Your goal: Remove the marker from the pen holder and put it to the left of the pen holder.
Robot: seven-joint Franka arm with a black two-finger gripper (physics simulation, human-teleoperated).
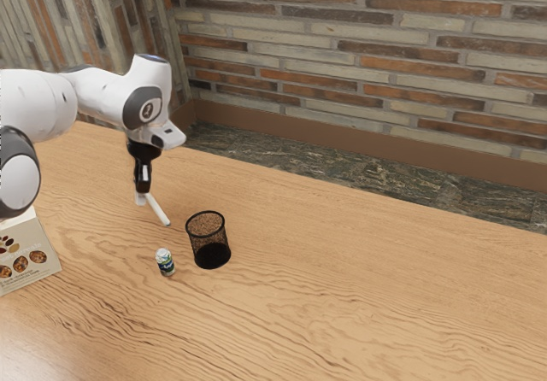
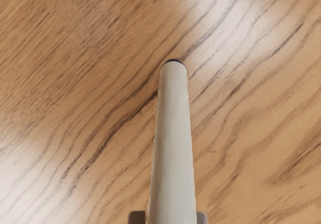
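Fingers (image 1: 141, 198): closed on the marker (image 1: 157, 210) from both sides. Its long axis slants down and out from them — free end toward the pen holder (image 1: 208, 242), upright, farther out. Set-down likely needs levelling — contact below undetermined.

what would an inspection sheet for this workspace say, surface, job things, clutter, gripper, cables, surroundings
surface: wooden table, wavy dark grain, glare patches
marker: pale, dark-tipped, out of the holder, slanting down from the gripper; table contact can't be told
pen holder: black mesh, upright
clutter: small white-and-green container near the holder; printed box at the exterior view's left edge
gripper: black, shut on the marker
cables: nothing seen
surroundings: brick wall, brown baseboard, dark stone-look floor
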